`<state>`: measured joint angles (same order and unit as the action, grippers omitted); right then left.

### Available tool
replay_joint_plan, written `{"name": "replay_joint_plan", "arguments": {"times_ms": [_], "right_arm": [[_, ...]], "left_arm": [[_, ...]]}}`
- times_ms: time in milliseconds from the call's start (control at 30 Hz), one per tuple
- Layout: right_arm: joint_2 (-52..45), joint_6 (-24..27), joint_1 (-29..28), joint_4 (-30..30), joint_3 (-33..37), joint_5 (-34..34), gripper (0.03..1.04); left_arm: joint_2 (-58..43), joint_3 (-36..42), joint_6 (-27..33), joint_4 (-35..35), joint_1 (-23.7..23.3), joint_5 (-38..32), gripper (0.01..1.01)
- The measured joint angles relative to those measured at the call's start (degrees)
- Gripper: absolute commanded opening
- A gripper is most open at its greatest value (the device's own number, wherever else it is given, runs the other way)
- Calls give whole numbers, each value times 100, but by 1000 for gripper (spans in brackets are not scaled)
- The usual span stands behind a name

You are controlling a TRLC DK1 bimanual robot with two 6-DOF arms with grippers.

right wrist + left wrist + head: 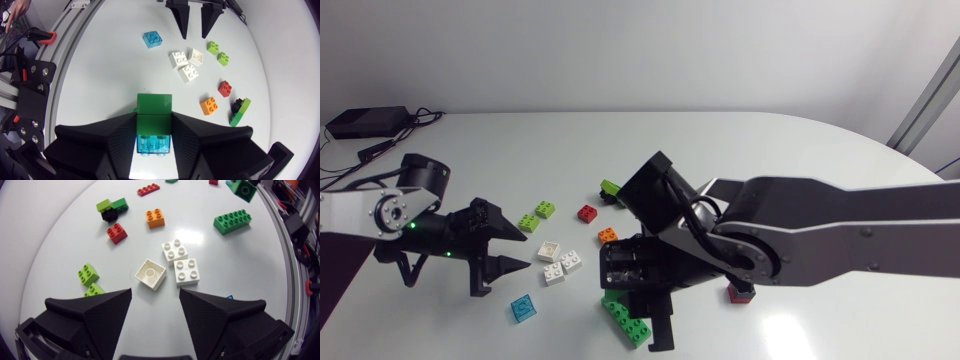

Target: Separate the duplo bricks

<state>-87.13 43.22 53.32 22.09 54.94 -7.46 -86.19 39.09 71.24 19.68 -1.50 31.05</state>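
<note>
My right gripper (pixel 154 131) is shut on a stack of a green brick (pixel 154 112) and a translucent blue brick (pixel 153 144), held well above the table. In the left wrist view that stack (pixel 243 187) hangs over a long green brick (pixel 232 221) lying on the table. My left gripper (pixel 155 300) is open with nothing between its fingers. Just ahead of it lie three white bricks, one upside down (pixel 151 274) and two studs-up (pixel 174 250) (pixel 187 271). In the head view the left gripper (pixel 510 252) sits left of these white bricks (pixel 558 262).
Loose on the table: a translucent blue brick (pixel 524 308), two lime bricks (pixel 546 210), a red one (pixel 587 213), an orange one (pixel 608 236), a green-and-black stack (pixel 612 190), and a red brick (pixel 740 292) under my right arm. A black box (pixel 365 121) sits far left.
</note>
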Motion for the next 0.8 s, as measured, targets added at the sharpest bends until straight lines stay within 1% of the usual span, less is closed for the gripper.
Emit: {"name": "replay_joint_plan", "arguments": {"times_ms": [67,167,300,433,667,800], "right_arm": [[0,-4,0,0,0,0,285],[0,-24,0,0,-11,0,285],[0,-39,-2,0,-22,-2,285],[7,-39,-15,-2,-50,-2,285],[4,-39,-83,-4,-76,-4,285],[2,-39,-116,-9,-76,-57,285]], "left_arm": [[0,365,396,374,0,-35,716],[-17,918,859,706,63,-273,716],[-269,1460,1318,981,310,-614,716],[-605,1569,1733,1102,514,-938,716],[-1178,1585,2306,1209,732,-1416,715],[-1224,1705,2433,1314,850,-1488,715]]}}
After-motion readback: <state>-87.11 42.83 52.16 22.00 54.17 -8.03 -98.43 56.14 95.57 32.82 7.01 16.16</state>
